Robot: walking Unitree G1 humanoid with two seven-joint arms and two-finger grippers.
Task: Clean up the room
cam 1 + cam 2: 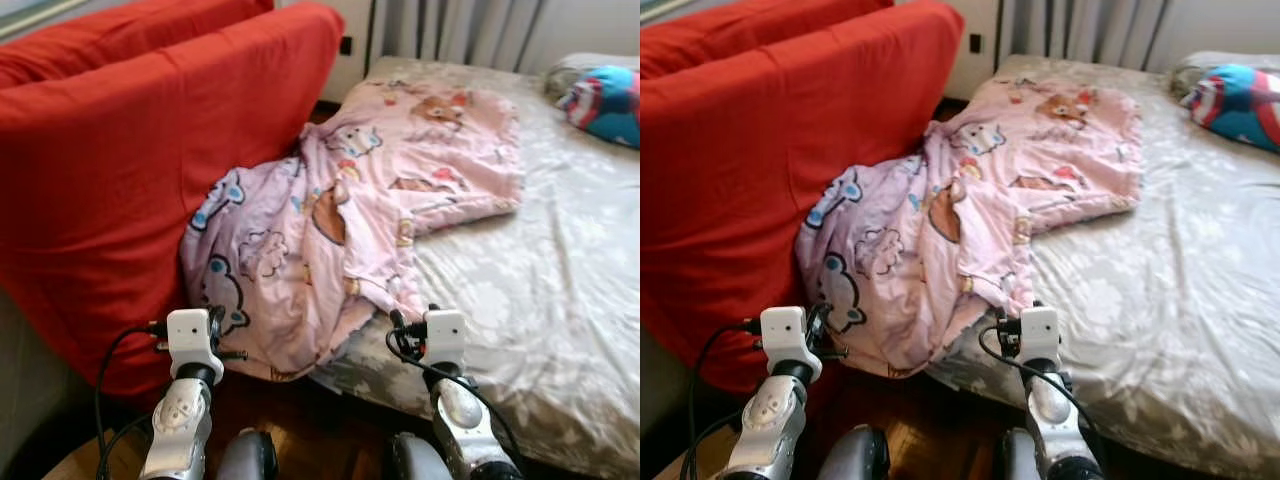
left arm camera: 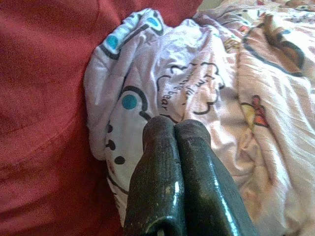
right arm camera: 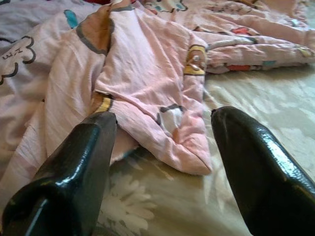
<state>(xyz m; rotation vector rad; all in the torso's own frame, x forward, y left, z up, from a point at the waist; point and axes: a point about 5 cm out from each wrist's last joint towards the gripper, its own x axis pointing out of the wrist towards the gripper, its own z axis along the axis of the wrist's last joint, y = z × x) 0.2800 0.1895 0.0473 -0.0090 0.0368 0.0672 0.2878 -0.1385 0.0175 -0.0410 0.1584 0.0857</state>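
Both grippers, left gripper [image 2: 174,130] closed, right gripper [image 3: 162,147] spread, face blanket [image 1: 340,230] edge.

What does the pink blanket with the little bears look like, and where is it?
The pink blanket is a soft, quilted-looking cover printed with cartoon bears, clouds and blue dots. It lies crumpled and partly folded over itself, not spread flat. Its upper part rests on the grey flowered bed sheet, while its lower part spills off the bed's edge and presses against the red sofa. The right end effector hangs open just before one corner; the left end effector, shut, points at the bunched part by the sofa.
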